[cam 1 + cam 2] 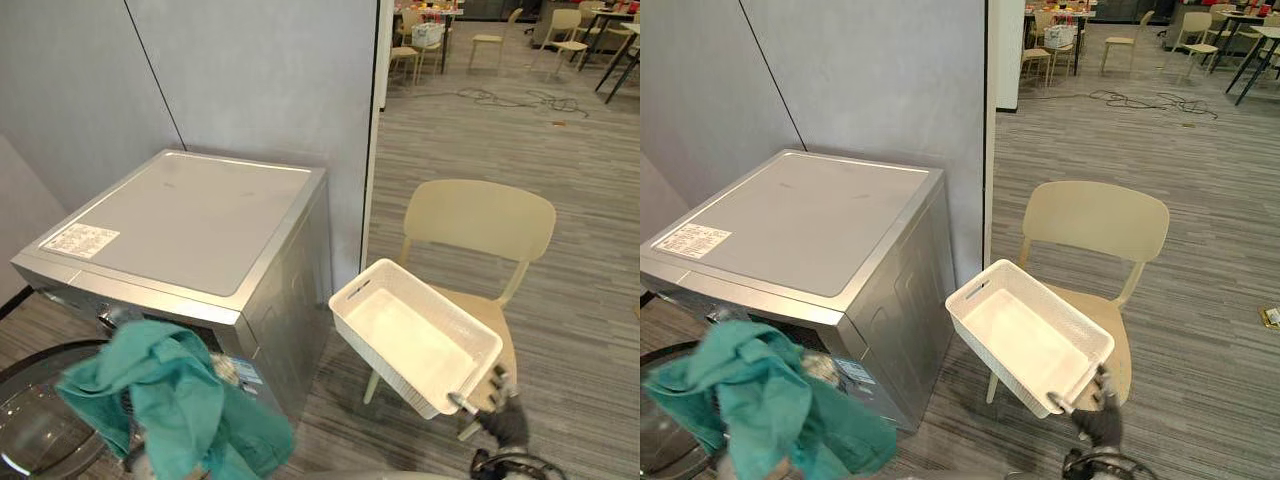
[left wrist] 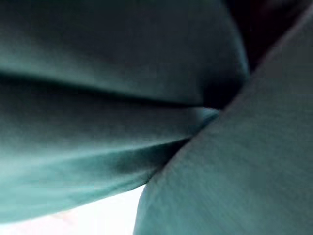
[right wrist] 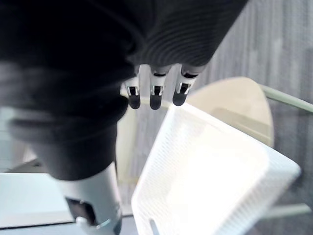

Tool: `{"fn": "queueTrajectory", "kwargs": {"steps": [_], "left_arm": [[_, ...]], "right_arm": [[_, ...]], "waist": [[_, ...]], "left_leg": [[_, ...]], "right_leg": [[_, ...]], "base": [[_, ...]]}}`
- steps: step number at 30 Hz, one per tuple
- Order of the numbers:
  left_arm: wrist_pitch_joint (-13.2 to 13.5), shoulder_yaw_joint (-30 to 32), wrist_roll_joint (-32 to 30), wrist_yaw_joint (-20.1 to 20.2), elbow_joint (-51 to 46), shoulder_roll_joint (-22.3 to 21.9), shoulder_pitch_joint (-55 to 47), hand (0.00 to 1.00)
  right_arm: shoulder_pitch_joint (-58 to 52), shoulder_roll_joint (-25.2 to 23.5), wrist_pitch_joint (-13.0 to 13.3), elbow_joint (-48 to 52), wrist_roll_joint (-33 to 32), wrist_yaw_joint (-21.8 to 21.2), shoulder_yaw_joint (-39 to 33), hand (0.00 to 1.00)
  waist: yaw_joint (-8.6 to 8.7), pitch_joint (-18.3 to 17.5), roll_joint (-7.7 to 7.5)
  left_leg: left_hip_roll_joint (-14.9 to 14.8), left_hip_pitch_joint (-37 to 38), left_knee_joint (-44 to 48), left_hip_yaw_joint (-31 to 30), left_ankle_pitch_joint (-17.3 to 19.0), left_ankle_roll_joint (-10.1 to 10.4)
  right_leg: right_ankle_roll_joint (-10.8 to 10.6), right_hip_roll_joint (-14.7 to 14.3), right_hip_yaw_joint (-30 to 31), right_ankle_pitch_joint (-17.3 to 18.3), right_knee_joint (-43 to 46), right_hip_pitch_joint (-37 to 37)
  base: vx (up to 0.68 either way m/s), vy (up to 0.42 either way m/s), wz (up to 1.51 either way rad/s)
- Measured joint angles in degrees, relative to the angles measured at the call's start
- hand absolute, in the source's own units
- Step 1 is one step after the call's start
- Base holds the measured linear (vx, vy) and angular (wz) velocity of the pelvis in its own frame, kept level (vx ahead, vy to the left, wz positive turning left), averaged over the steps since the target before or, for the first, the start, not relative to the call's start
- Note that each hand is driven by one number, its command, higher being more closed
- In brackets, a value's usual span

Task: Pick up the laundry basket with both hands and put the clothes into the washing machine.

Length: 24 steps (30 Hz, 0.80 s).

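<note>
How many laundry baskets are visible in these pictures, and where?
1. The white laundry basket is resting on the beige chair, its near corner by the open right hand, right of the washing machine.

This looks like an open office floor used as a test space rather than a home. The washer (image 1: 190, 225) stands near left, backed against a plain grey partition (image 1: 250, 80) that ends partway across the room. A grey plank-pattern floor (image 1: 580, 170) runs from near to far. Past the partition's edge, far right, are tables (image 1: 618, 18) on black legs with pale far chairs (image 1: 568, 25) around them. A chair (image 1: 480, 215) of the same kind stands near right. Loose cables (image 1: 505, 97) lie on the far floor.
</note>
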State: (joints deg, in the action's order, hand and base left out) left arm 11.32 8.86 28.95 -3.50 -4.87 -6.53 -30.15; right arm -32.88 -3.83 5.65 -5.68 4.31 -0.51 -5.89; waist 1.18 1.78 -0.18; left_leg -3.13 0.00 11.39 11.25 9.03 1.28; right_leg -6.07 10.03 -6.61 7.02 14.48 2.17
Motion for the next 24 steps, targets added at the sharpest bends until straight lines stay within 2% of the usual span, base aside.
{"fn": "queueTrajectory", "kwargs": {"steps": [4, 6, 8, 10, 11, 12, 13, 14, 15, 16, 17, 18, 20, 22, 23, 24], "left_arm": [[-1.06, -6.12, -0.47, 3.36, 0.95, 0.69, -0.17, 1.00], [-1.08, -6.60, -0.22, 4.07, 0.95, 1.07, 0.93, 1.00], [-1.11, -6.41, 0.15, 4.41, 0.97, 1.13, 2.07, 1.00], [-1.75, -6.52, 0.16, 4.37, 0.96, 1.12, 2.45, 1.00], [-2.06, -6.82, 0.11, 4.37, 0.89, 1.07, 2.45, 1.00], [-2.49, -7.05, 0.09, 4.28, 0.88, 1.13, 3.07, 1.00], [-2.52, -7.11, 0.04, 4.27, 0.82, 1.29, 2.98, 1.00], [-2.54, -7.13, 0.04, 4.20, 0.80, 1.30, 2.94, 1.00], [-2.53, -7.12, -0.10, 4.20, 0.60, 1.35, 3.12, 1.00], [-2.54, -7.13, -0.26, 4.20, 0.60, 1.40, 3.30, 1.00], [-2.54, -8.28, -0.39, 4.15, 0.61, 1.82, 4.36, 1.00], [-2.53, -8.88, -0.40, 4.06, 0.60, 1.98, 4.73, 1.00], [-2.59, -11.48, -0.31, 3.39, 0.67, 2.53, 6.00, 1.00], [-2.62, -13.31, 0.25, 3.31, 0.74, 2.87, 7.09, 1.00], [-2.64, -15.31, 1.51, 3.41, 1.04, 3.19, 8.10, 1.00], [-2.74, -17.09, 2.43, 3.53, 1.24, 3.39, 8.60, 1.00]], "right_arm": [[2.32, 0.70, 0.03, -6.72, -0.08, -2.11, 4.49, 0.00], [5.20, 0.93, 0.00, -9.75, -1.38, -2.00, 6.45, 0.00], [8.35, 1.25, 0.01, -10.91, -2.11, -1.64, 7.63, 0.00], [11.49, 2.62, -0.02, -11.01, -3.20, -0.29, 8.60, 0.00], [13.07, 3.79, -0.01, -10.99, -4.02, 0.64, 8.57, 0.00], [14.23, 4.58, 0.00, -10.98, -4.58, 1.76, 7.89, 0.00], [14.26, 4.60, -0.04, -10.94, -4.76, 1.97, 7.46, 0.00], [14.18, 4.59, -0.01, -10.87, -4.94, 2.17, 7.19, 0.00], [14.18, 4.70, -0.01, -10.79, -5.24, 2.98, 6.48, 0.00], [14.09, 4.70, -0.02, -10.81, -5.49, 3.09, 5.85, 0.00], [13.47, 4.64, -0.03, -10.70, -5.95, 3.62, 4.76, 0.00], [13.13, 4.74, -0.03, -10.58, -5.95, 4.09, 4.53, 0.00], [13.03, 5.07, -0.13, -10.55, -5.95, 4.92, 3.10, 0.00], [13.38, 5.58, -0.59, -10.54, -5.95, 5.64, 2.25, 0.00], [13.41, 6.22, -0.86, -10.48, -5.95, 5.93, 1.49, 0.00], [13.63, 6.95, -1.26, -10.23, -5.95, 6.34, 0.89, 0.00]], "waist": [[-0.78, 1.20, -0.76], [-1.09, 2.49, -1.26], [-2.69, 4.55, -2.02], [-3.69, 5.99, -1.84], [-3.63, 6.64, -0.95], [-3.79, 7.65, -0.08], [-4.13, 7.73, 0.04], [-4.28, 7.93, -0.23], [-4.41, 8.05, 0.14], [-4.42, 7.99, 0.37], [-4.43, 8.02, 0.34], [-4.41, 8.02, 0.34], [-3.77, 7.99, 0.09], [-3.49, 7.97, 0.13], [-3.56, 7.56, 0.83], [-3.54, 6.84, 2.07]], "left_leg": [[0.12, -1.29, 3.10, -2.01, 1.25, 0.11], [0.02, -3.00, 5.65, -3.57, 1.73, 0.66], [-0.55, -6.90, 9.18, -5.25, 1.97, 0.91], [-0.49, -10.56, 11.90, -8.00, 2.10, 1.29], [0.12, -12.89, 13.52, -10.11, 2.07, 1.68], [0.03, -13.91, 13.47, -10.92, 3.00, 1.70], [-0.87, -14.09, 13.19, -9.24, 3.11, 1.47], [-2.14, -14.33, 13.31, -7.35, 3.19, 1.29], [-4.60, -15.74, 17.25, -4.55, 3.60, 0.35], [-5.98, -16.49, 19.11, -4.39, 3.81, 0.30], [-10.70, -17.25, 21.75, -3.17, 3.79, 0.28], [-13.02, -17.21, 21.82, -2.80, 3.77, 0.27], [-19.93, -16.40, 19.32, -3.34, 3.17, 1.28], [-22.54, -15.17, 16.35, -3.35, 2.29, 2.59], [-23.64, -14.22, 14.55, -3.19, 1.30, 3.94], [-23.83, -13.28, 13.19, -3.01, 0.31, 6.85]], "right_leg": [[0.00, 0.82, -1.49, 2.50, 3.47, 0.15], [0.35, 1.11, -3.14, 4.10, 5.87, 0.58], [1.06, 1.07, -5.08, 5.64, 8.94, 2.84], [1.97, 0.93, -7.80, 6.56, 11.46, 4.55], [2.32, 1.45, -10.07, 7.62, 13.10, 5.18], [2.69, 3.64, -13.12, 8.53, 15.46, 5.33], [2.74, 4.20, -14.26, 8.56, 15.59, 5.28], [2.81, 4.71, -15.34, 8.60, 15.54, 5.04], [3.25, 5.81, -17.63, 8.89, 15.72, 4.56], [3.25, 6.15, -18.83, 8.89, 15.72, 4.24], [3.23, 7.15, -21.38, 8.87, 15.96, 3.54], [3.21, 7.46, -22.19, 8.86, 16.14, 3.30], [2.46, 10.12, -23.38, 8.44, 17.90, 4.14], [0.45, 12.25, -22.96, 7.39, 18.59, 5.27], [-1.98, 13.61, -22.17, 6.40, 18.48, 6.26], [-4.57, 14.33, -21.55, 4.81, 17.68, 6.68]], "base": [[0.05, -0.015, 0.22], [0.00, -0.063, 0.55], [-0.05, -0.091, 0.60], [-0.11, -0.110, 0.77], [-0.14, -0.131, 1.34], [-0.11, -0.111, 1.20], [-0.07, -0.125, 0.95], [-0.03, -0.062, 0.77], [-0.02, -0.030, 0.78], [-0.03, 0.041, 1.00], [-0.03, 0.073, 0.79], [-0.05, 0.148, 0.88], [-0.06, 0.322, 0.57], [-0.02, 0.403, 0.27], [0.00, 0.507, 0.20], [0.01, 0.581, 0.21]]}}
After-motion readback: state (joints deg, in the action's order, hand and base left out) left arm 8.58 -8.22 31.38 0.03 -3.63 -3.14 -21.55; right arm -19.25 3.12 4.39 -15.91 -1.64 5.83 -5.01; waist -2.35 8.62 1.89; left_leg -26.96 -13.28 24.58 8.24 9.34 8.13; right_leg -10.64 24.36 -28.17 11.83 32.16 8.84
